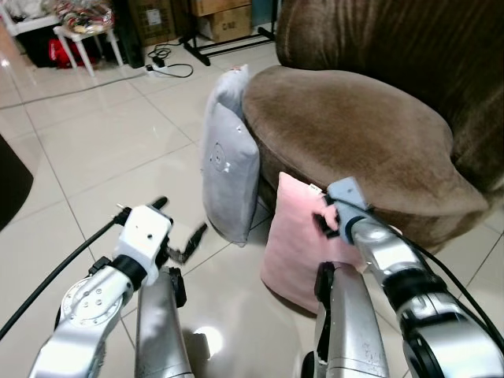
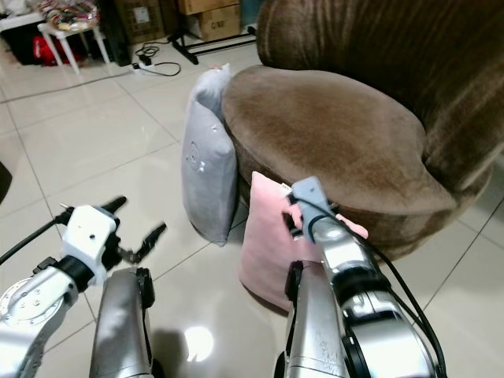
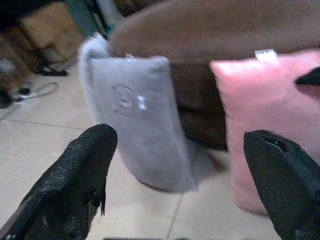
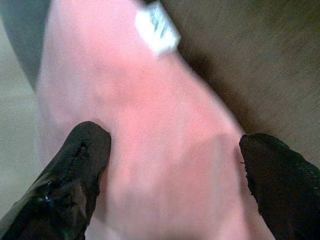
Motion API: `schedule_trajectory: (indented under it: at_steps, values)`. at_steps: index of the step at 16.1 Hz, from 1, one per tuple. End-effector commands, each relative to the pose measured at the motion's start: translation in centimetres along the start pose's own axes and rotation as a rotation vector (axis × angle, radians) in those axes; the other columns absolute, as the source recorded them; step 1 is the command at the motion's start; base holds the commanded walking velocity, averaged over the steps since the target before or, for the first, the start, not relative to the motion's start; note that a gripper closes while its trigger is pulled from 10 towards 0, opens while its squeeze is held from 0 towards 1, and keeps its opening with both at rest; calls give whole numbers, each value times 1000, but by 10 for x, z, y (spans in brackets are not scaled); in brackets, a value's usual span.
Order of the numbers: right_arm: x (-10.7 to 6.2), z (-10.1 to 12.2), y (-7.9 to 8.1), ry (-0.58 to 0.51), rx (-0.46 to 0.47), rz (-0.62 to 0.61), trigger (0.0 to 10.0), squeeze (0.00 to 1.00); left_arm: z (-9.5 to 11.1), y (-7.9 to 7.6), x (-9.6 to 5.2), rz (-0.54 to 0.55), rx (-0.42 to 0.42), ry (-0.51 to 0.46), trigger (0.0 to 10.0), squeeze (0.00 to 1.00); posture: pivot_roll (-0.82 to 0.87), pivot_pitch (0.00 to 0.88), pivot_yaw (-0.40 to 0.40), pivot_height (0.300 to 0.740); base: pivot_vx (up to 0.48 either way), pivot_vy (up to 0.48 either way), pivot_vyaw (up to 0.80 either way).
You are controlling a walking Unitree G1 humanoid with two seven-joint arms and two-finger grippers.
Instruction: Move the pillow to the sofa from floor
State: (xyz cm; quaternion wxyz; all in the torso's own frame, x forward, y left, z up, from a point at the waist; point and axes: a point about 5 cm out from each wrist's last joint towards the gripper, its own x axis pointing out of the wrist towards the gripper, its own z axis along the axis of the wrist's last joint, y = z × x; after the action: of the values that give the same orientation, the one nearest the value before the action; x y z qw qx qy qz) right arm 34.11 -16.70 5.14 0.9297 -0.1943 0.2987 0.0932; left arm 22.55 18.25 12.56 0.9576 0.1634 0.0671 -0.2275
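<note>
Jaws of the right gripper [image 4: 170, 165] are straddling, spread, the pink pillow [image 1: 295, 244] at lower centre; left gripper [image 1: 179, 230] is hovering open, farther off.

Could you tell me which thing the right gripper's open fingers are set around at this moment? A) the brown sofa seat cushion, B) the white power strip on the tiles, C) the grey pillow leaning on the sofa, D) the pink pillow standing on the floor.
D: the right gripper has one black finger on each side of the soft pink pillow, which leans against the brown velvet sofa, while the grey pillow stands apart.
</note>
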Motion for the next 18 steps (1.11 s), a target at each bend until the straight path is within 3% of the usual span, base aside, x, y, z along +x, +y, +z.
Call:
schedule_trajectory:
  at_steps: [1, 3, 4, 5, 18]
  values:
    - [2, -1, 3, 20, -23, 12, 10000, 0, 0, -2, -3, -32, 0, 12, 10000, 0, -105, 0, 35, 392, 0, 0, 0]
    - [4, -7, 6, 68, -46, 11, 10000, 0, -1, -2, -7, -58, 8, 28, 10000, 0, -93, 0, 32, 392, 0, 0, 0]
    - [5, -9, 8, 83, -44, 8, 5373, 0, -1, -3, -8, -61, 8, 34, 10000, 0, -88, 0, 23, 392, 0, 0, 0]
    - [6, -11, 11, 90, -43, 20, 0, 0, -1, -4, -10, -67, 1, 43, 10000, 0, -87, 0, 20, 392, 0, 0, 0]
    - [8, -12, 22, 86, -86, 42, 0, 0, -4, -10, -10, -130, -30, 78, 10000, 0, -85, 0, 19, 392, 0, 0, 0]
